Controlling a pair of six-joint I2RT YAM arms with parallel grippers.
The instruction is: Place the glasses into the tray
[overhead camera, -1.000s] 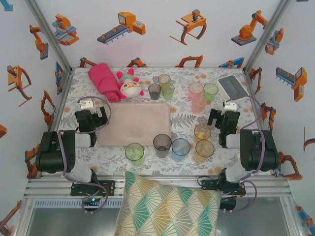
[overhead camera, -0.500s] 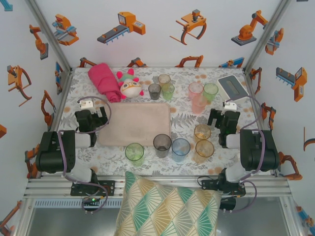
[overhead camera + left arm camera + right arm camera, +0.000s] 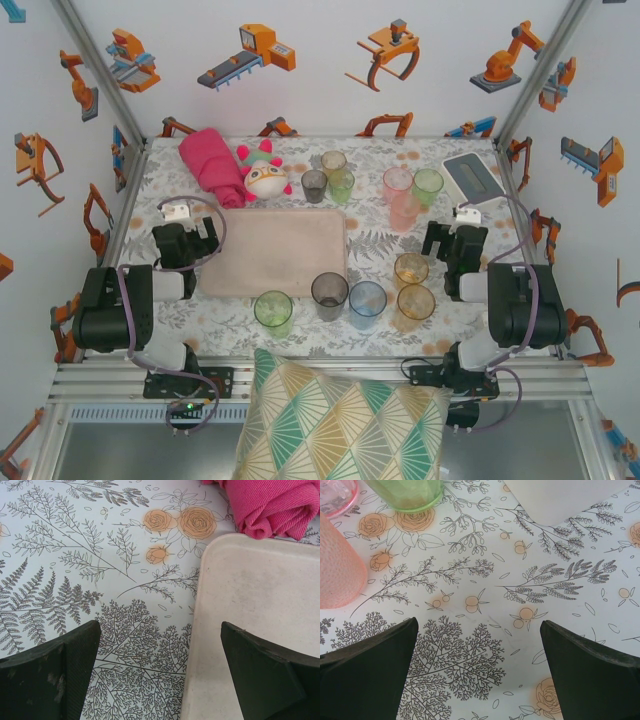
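Overhead, the smooth, round-cornered beige tray (image 3: 272, 252) lies left of centre on the flowered tablecloth (image 3: 380, 240). The translucent glasses (image 3: 329, 290) all stand off it, a row by its near-right side and a cluster beyond.

Left wrist view: the left gripper (image 3: 160, 680) spreads its dark wedge fingers wide, holding nothing, straddling the tray's left rim. A rolled pink towel (image 3: 270, 505) lies at the far corner.

Right wrist view: the right gripper (image 3: 477, 675) gapes equally, empty, above bare cloth near a frosted pink glass (image 3: 337, 570).
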